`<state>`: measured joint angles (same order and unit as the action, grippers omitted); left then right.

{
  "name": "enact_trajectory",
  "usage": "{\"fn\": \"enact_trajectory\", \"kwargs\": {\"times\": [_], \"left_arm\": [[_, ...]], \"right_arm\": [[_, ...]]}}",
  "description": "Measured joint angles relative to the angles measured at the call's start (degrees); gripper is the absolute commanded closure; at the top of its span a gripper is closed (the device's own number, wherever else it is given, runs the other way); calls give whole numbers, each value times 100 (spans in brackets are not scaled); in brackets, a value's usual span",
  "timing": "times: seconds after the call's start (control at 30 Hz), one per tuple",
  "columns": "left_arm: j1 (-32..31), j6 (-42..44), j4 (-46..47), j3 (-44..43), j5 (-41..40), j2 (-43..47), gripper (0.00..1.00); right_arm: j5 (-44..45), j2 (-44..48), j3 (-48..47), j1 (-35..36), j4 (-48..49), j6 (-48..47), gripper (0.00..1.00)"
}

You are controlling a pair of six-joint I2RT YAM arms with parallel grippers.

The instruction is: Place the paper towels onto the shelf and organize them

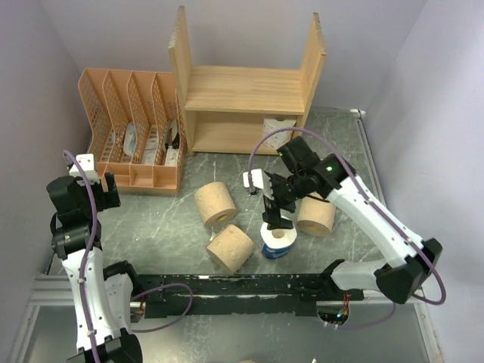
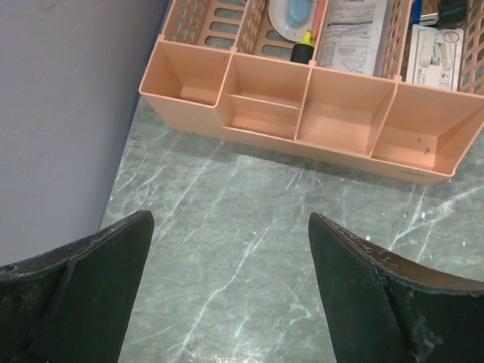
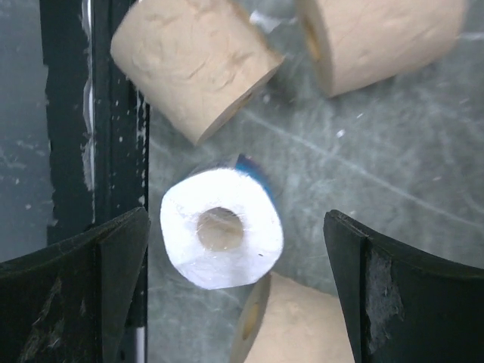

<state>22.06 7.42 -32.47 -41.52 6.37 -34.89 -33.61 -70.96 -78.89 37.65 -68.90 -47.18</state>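
On a grey marbled table point(image 1: 162, 227), the right gripper point(image 1: 278, 218) hangs, jaws spread, over the upright blue-wrapped paper towel roll point(image 1: 277, 243). Three tan rolls point(image 1: 215, 204) lie close around it, and the wooden shelf point(image 1: 242, 91) stands behind. The left gripper point(image 2: 227, 249), spread and empty, faces the orange file organizer point(image 2: 302, 113).

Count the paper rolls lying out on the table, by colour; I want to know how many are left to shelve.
Tan-brown rolls: 3
White roll in blue wrapper: 1
Total: 4
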Motion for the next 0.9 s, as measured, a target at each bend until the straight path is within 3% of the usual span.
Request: {"fn": "enact_trajectory", "kwargs": {"times": [0.17,0.27,0.37,0.5,0.7,0.9], "left_arm": [[92,-11,0,0,-13,-11,4],[111,-17,2,0,-15,-22,3],[127,-17,0,0,-13,-35,3],[144,-17,0,0,-13,-76,3],[175,-15,0,0,-11,-66,5],[223,-13,0,0,-7,114,5]], "right_arm": [[413,-133,520,212,24,-116,0],[831,262,658,553,382,-70,9],[1207,396,601,785,907,57,3],[1786,-199,398,1165,1622,267,0],[2909,-1314,505,1956,2732,234,5],[3392,-1773,612,2221,3327,140,11]]}}
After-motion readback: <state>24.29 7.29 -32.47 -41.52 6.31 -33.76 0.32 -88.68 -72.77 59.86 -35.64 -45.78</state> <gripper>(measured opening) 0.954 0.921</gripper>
